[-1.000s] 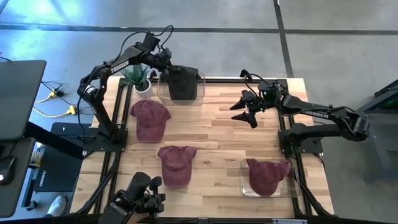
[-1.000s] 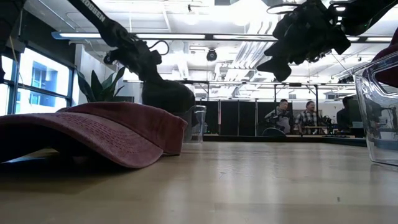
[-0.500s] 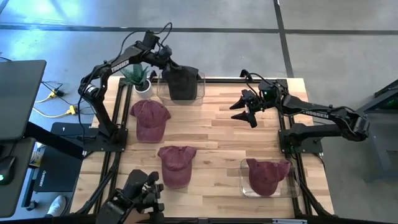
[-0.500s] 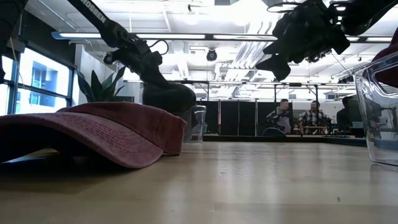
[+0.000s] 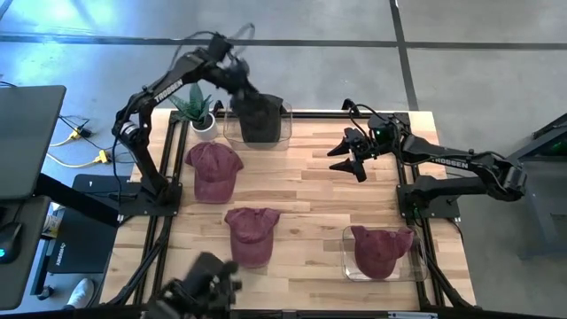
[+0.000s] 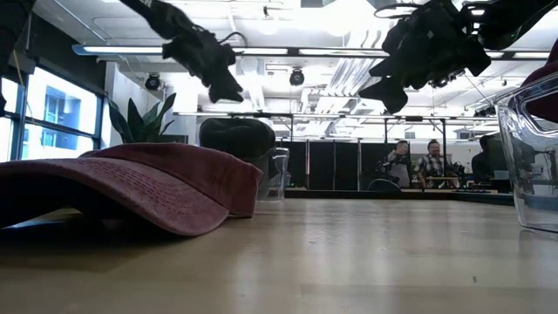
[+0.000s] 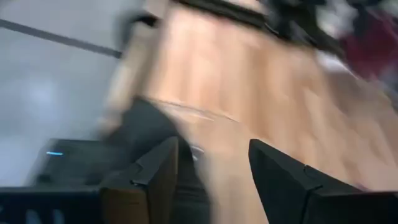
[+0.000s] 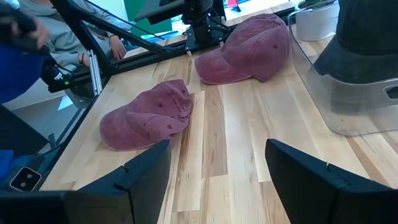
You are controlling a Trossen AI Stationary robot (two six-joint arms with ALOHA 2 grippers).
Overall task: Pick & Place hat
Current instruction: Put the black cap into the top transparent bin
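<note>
High view: left gripper (image 5: 232, 74), fingers parted and empty, hovers just above the dark hat (image 5: 259, 113) inside the clear bin (image 5: 285, 126); right gripper (image 5: 344, 158) waits agape nearby.

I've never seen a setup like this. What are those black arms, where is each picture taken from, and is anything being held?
Two robot arms work at a wooden table. One picture looks straight down, one sits at tabletop height, and two come from cameras on the wrists. The left gripper is open above a dark hat sitting in a clear bin, holding nothing. The right gripper hangs open and empty over the table. Two maroon hats lie on the wood; a third sits in another clear bin. A potted plant stands in the corner.
</note>
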